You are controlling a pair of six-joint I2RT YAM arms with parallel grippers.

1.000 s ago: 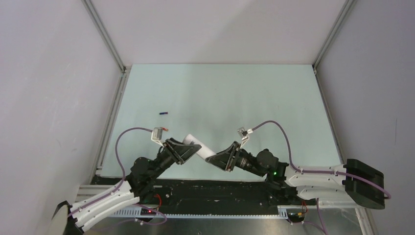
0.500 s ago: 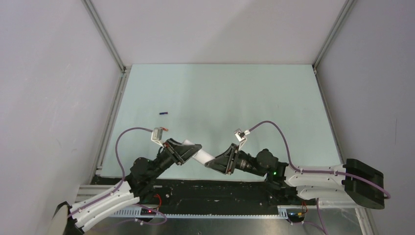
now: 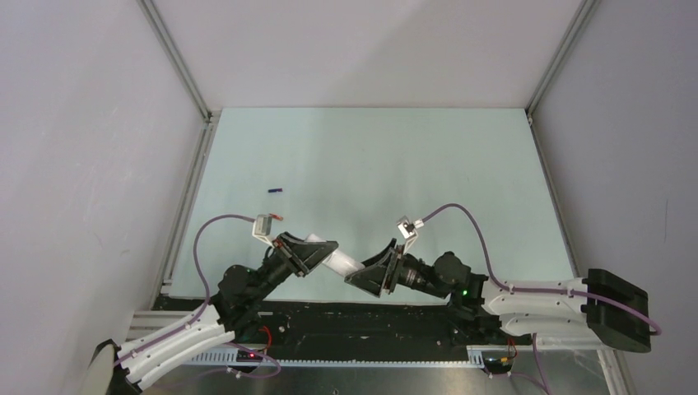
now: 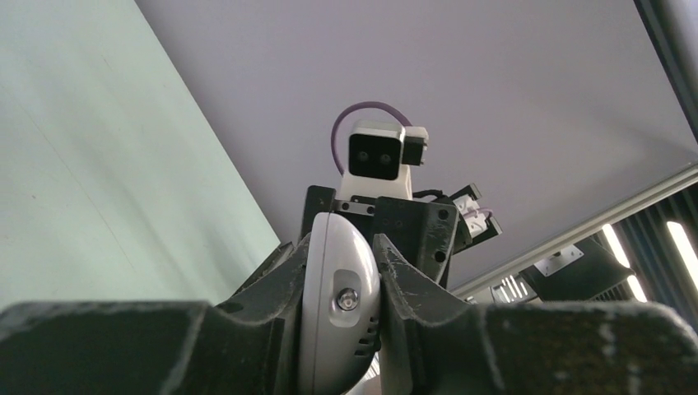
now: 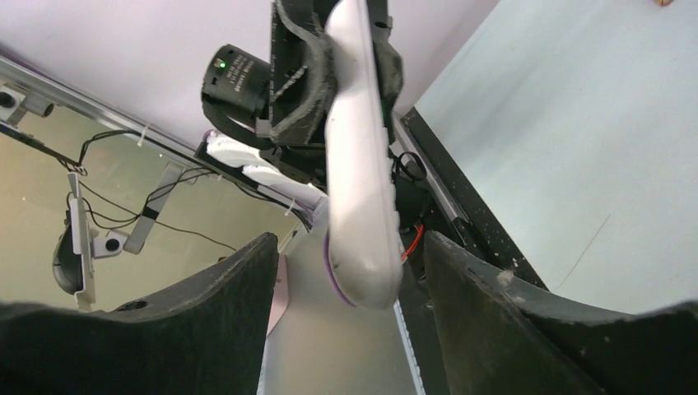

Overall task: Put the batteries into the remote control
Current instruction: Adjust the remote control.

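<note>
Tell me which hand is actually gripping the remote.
The left hand: it pinches the remote from both sides. The right hand is open, with gaps on either side of the remote.

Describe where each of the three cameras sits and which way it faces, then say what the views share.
Top external: above, behind the bases, looking down at the table; both arms show, left tool and right tool at the remote control.
Left wrist: on the left arm, facing the right arm; its tool clamps the remote control.
Right wrist: on the right arm, facing the left arm; its open tool flanks the remote control.
Shared: all show the remote control; each wrist view shows the opposite arm.
</note>
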